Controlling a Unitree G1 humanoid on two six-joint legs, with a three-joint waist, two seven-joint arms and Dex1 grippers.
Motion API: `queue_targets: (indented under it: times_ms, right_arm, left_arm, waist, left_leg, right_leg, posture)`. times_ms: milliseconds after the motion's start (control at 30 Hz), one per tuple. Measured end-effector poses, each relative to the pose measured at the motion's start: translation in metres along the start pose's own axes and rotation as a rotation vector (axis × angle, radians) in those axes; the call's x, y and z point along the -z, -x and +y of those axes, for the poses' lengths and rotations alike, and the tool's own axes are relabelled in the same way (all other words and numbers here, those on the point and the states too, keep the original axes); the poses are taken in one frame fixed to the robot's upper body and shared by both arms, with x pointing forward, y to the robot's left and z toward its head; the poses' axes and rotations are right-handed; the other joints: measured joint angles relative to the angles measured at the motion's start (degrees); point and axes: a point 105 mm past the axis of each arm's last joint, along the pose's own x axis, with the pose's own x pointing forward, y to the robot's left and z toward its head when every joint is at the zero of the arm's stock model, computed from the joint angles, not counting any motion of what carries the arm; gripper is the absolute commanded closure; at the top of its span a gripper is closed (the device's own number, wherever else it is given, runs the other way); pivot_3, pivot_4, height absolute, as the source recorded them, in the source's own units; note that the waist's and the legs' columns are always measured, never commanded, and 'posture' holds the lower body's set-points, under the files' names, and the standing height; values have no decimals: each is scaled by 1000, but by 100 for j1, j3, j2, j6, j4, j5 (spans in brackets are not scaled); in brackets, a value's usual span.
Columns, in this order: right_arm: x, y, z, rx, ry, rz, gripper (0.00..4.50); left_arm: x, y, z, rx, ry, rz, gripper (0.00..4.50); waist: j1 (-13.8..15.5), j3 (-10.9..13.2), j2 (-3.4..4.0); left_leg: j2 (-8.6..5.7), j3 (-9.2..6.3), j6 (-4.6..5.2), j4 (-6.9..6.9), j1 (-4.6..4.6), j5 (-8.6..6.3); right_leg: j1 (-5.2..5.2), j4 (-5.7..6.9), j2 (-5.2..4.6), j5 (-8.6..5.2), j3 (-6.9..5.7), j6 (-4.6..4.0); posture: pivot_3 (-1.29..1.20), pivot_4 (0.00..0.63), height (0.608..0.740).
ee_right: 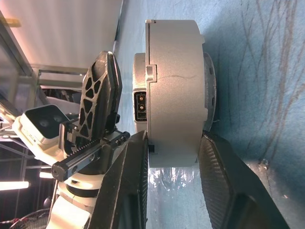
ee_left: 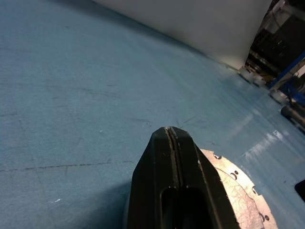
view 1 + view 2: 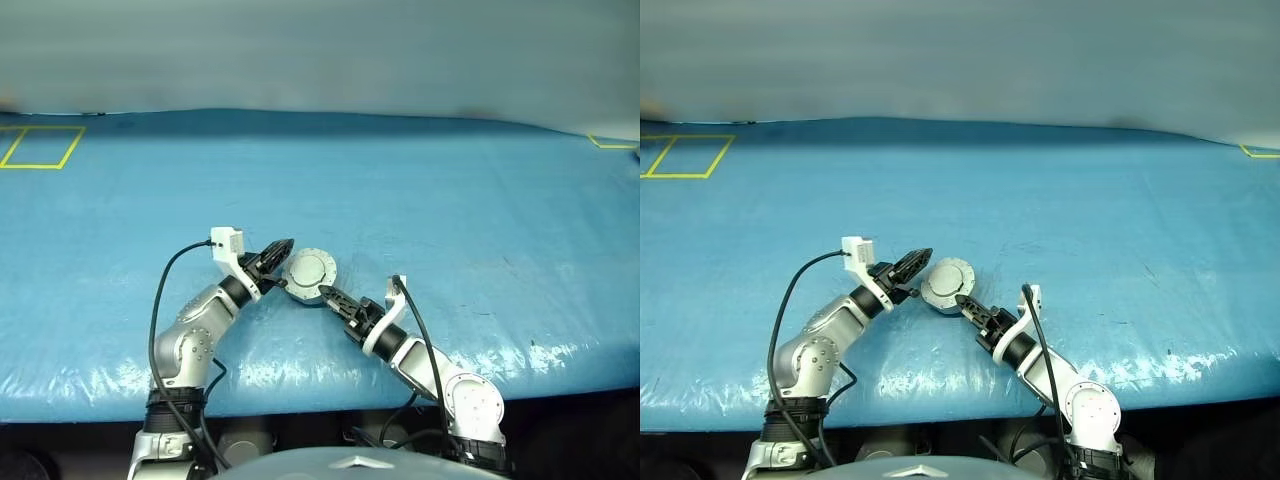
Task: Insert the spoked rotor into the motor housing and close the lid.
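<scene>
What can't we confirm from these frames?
- Spoked rotor: whether it sits inside the motor housing, which is seen edge-on in the right wrist view, its walls hiding the inside.
- Lid seating: too small in the head views.
- Left gripper contact with the housing: its own fingers block the left wrist view.

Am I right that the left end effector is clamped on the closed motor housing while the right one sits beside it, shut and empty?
No, the arms are swapped. The right wrist view shows the right end effector clamped on the motor housing, a finger on each side. The left end effector sits beside it, its fingers together and empty in the left wrist view.
</scene>
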Motion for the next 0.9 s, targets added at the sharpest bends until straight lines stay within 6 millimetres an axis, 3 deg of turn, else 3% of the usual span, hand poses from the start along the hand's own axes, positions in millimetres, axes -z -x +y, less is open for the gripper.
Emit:
queue_targets:
  times_ms: [167, 333, 567, 700, 900]
  right_arm:
    - [-13, -7, 11, -29, 22, -41, 3345]
    - [-40, -22, 44, -127, 99, -108, 3345]
    - [-47, -33, 49, -148, 88, -115, 3345]
    - [-42, -37, 53, -164, 96, -89, 3345]
    - [-33, -42, 59, -186, 103, -48, 3345]
  left_arm:
    - [4, 12, 3, -13, 203, -21, 1584]
    - [9, 24, 1, -13, 518, -134, 0]
    - [6, 34, 0, -9, 713, -184, 0]
    - [0, 34, -9, 69, 795, -212, 0]
    - [5, 34, -12, 65, 869, -208, 0]
  waist:
    - [3, 7, -1]
    - [8, 10, -5]
    - [7, 11, -5]
    - [3, 11, -5]
    - [7, 11, -5]
  left_leg:
    - [-3, -2, 4, 17, -15, -1]
    - [-4, -5, 9, 25, -17, 0]
    - [-7, -6, 10, 21, -18, -1]
    - [-8, -5, 10, 23, -17, -1]
    - [-9, -5, 9, 23, -17, 0]
  right_leg:
    - [-3, -2, -1, 8, 1, 14]
    - [0, -2, -1, 9, 0, 14]
    - [-1, -2, 1, 15, 0, 21]
    - [0, -1, 1, 12, 1, 15]
    - [1, -1, 1, 12, 1, 14]
  posture:
    - [0, 150, 740]
    - [0, 150, 740]
    - [0, 150, 740]
    - [0, 150, 740]
    - [0, 150, 740]
